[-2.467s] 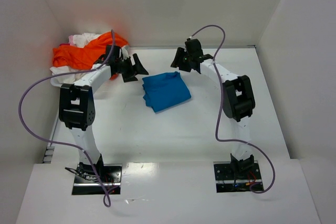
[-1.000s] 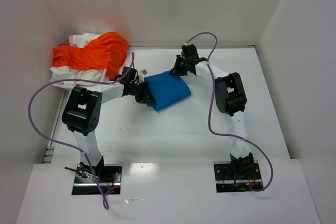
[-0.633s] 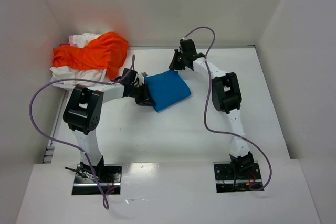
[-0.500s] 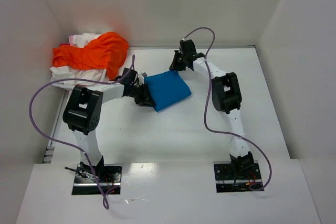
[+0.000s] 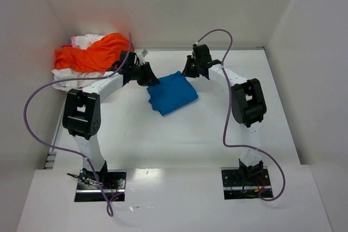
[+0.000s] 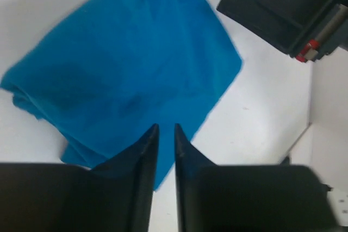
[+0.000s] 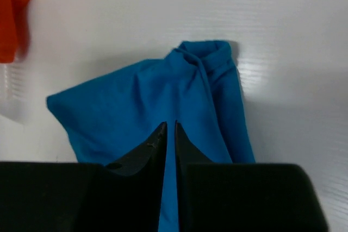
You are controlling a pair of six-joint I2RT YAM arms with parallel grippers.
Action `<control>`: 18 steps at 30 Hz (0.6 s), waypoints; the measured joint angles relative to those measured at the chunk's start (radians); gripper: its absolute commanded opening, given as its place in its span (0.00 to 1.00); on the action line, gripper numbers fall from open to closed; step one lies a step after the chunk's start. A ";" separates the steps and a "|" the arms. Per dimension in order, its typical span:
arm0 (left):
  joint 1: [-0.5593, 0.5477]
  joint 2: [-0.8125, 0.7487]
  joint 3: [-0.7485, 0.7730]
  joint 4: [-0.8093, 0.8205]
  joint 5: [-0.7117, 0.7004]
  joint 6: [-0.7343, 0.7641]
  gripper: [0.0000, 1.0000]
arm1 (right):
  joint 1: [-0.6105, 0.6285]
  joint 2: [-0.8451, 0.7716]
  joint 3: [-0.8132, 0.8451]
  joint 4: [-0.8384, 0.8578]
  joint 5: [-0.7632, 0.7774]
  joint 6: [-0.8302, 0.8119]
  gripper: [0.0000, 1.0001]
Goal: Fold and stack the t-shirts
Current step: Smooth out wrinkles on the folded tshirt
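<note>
Nearest me, both arm bases sit bolted at the front edge of the worktop (image 5: 179,139), a purple cable (image 5: 32,107) looping off each arm. Both arms reach away from me toward the middle.

The blue t-shirt (image 5: 172,93) lies mid-worktop, folded into a compact, roughly square packet turned corner-on to me. Its top face is fairly smooth. The far corner carries a bunched roll of cloth, and layered edges show along its left side.

The left gripper (image 5: 148,74) is at the packet's far-left corner. From its wrist camera, its fingers (image 6: 147,150) stand only narrowly parted, with a thin gap and nothing pinched. Blue cloth shows below through the gap. I cannot tell whether the tips touch the cloth.

The right gripper (image 5: 191,69) is at the packet's far corner, just short of the bunched roll. Its fingers (image 7: 187,150) are nearly pressed together, with only a slit between them, and they hold nothing. Whether they touch the cloth I cannot tell either.

Furthest off, in the far-left corner against the walls, the remaining t-shirts lie in an unfolded heap. The orange t-shirt (image 5: 92,54) is draped on top. The white t-shirts (image 5: 68,77) are crumpled beneath and behind it, with a pinkish edge at the back. This heap is well apart from the blue packet, and neither gripper is on it.
</note>
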 measured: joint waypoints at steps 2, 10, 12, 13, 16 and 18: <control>0.000 0.053 0.016 0.013 -0.001 0.001 0.14 | 0.000 0.000 -0.048 0.016 -0.002 0.002 0.04; -0.001 0.214 0.018 0.034 -0.079 -0.030 0.00 | 0.000 0.010 -0.098 0.018 -0.013 0.006 0.00; -0.001 0.217 0.020 0.037 -0.115 -0.037 0.00 | 0.000 0.010 -0.105 0.026 -0.014 0.006 0.00; -0.001 0.217 0.025 0.038 -0.133 -0.040 0.00 | 0.000 0.009 -0.116 0.034 -0.014 0.005 0.00; 0.005 0.219 0.046 0.051 -0.178 -0.055 0.00 | 0.000 0.003 -0.174 0.041 -0.004 0.005 0.00; 0.016 0.226 0.061 0.060 -0.185 -0.057 0.02 | 0.000 -0.002 -0.225 0.055 -0.003 0.011 0.00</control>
